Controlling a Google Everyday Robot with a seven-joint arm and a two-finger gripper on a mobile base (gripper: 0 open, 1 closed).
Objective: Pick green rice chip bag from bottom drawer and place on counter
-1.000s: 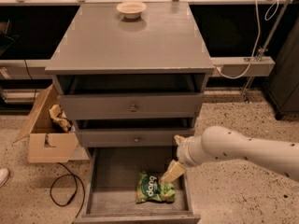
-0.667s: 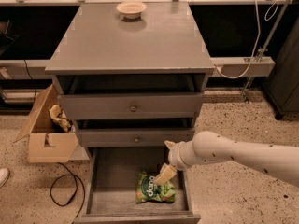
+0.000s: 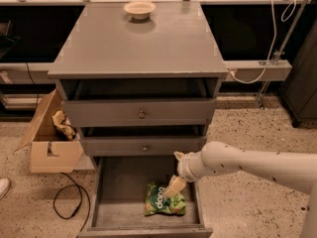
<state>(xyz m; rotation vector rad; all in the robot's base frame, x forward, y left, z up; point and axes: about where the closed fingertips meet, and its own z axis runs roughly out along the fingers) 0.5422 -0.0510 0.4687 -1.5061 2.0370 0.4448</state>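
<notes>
The green rice chip bag (image 3: 159, 203) lies flat on the floor of the open bottom drawer (image 3: 121, 195), near its front right. My gripper (image 3: 174, 186) reaches in from the right on a white arm and hangs just over the bag's upper right edge; I cannot tell whether it touches the bag. The grey counter (image 3: 138, 46) tops the cabinet above the two upper drawers.
A cream bowl (image 3: 139, 9) stands at the back of the counter. An open cardboard box (image 3: 49, 145) with crumpled yellowish paper (image 3: 63, 124) sits on the floor to the left. A black cable (image 3: 67, 205) loops beside the drawer. A white cord hangs at the right (image 3: 257, 73).
My arm has moved down, bringing the gripper closer to the bag's upper right edge. The bag has not moved.
</notes>
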